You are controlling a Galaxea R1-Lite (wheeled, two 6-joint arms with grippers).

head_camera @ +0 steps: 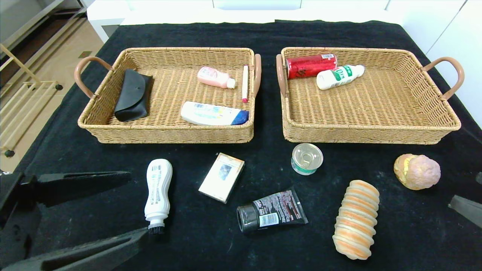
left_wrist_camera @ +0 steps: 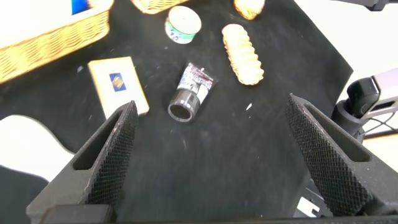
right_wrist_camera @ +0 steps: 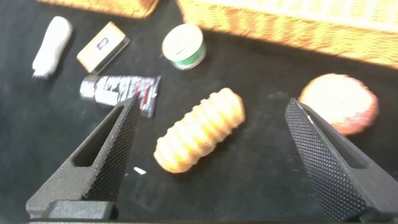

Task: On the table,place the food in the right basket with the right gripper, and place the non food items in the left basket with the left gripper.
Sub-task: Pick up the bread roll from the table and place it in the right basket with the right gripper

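On the table lie a white brush-tipped bottle [head_camera: 158,190], a card box [head_camera: 221,177], a tin can [head_camera: 307,158], a black tube [head_camera: 271,214], a ridged bread roll [head_camera: 356,219] and a round pink bun [head_camera: 417,171]. My left gripper [head_camera: 138,203] is open and empty at the near left, beside the white bottle. Its wrist view [left_wrist_camera: 211,143] shows bare cloth between the fingers, with the tube [left_wrist_camera: 191,93] and box [left_wrist_camera: 118,84] beyond. My right gripper [head_camera: 467,192] is at the near right edge. It is open [right_wrist_camera: 211,109] well to the right of the bread roll [right_wrist_camera: 199,130], with the bun [right_wrist_camera: 339,102] beside.
The left basket [head_camera: 165,135] holds a black case [head_camera: 131,96], a pink bottle [head_camera: 215,77], a pen [head_camera: 245,83] and a white-blue tube [head_camera: 214,113]. The right basket [head_camera: 369,135] holds a red can [head_camera: 310,64] and a white-green bottle [head_camera: 339,76].
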